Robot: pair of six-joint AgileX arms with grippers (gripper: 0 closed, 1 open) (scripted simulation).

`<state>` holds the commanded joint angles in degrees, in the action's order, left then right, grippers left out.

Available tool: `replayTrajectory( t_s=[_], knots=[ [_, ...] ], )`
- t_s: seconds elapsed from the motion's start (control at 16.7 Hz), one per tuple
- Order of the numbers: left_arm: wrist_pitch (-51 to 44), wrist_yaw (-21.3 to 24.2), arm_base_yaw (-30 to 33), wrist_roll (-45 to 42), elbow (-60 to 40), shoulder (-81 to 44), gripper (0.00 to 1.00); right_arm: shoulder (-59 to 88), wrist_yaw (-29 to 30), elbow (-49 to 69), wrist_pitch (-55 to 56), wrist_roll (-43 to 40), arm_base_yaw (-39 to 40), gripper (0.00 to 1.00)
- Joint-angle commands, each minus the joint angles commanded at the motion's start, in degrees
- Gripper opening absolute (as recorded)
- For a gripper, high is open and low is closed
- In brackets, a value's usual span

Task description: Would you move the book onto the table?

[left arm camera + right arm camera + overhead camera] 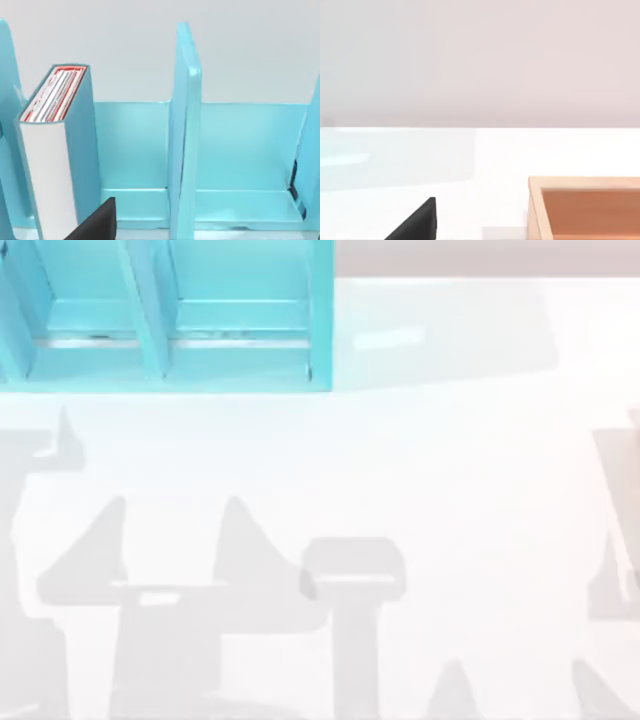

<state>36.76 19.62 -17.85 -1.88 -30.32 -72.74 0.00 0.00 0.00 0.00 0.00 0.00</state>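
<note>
The left tool shows in its own wrist view as one dark finger edge low in front of the shelf unit; whether it is spread or pressed together I cannot tell, and it holds nothing visible. Just past that edge stands the book, upright in a compartment of the shelf unit, its white face turned toward the camera, red-lined edges at its top, close to one turquoise wall. A tall divider separates it from the neighbouring compartment. The right tool likewise shows a dark finger edge, over the table, near a wooden box; its state cannot be told either.

From above, the shelf unit sits at the far left of the table. I judge this the approach: the book is not yet grasped. Next the left tool must close in squarely, straddle the book's covers, pinch, then draw it out clear of the divider.
</note>
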Motion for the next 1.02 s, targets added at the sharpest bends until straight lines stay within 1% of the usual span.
replayTrajectory(
  t_s=[0.3,0.54,0.78,1.02],
  knots=[
    [14.08,7.64,-6.6,-1.28,-11.62,-29.99,1.0,0.0,0.0,0.0,0.0,0.0,0.0,1.0],
    [23.03,12.19,-10.47,-2.3,-19.13,-45.77,1.0,0.0,0.0,0.0,0.0,0.0,0.0,1.0],
    [27.92,14.51,-12.45,-2.92,-23.28,-52.78,1.0,0.0,0.0,0.0,0.0,0.0,0.0,1.0],
    [28.24,14.65,-12.58,-2.96,-23.55,-53.18,1.0,0.0,0.0,0.0,0.0,0.0,0.0,1.0]
  ],
)
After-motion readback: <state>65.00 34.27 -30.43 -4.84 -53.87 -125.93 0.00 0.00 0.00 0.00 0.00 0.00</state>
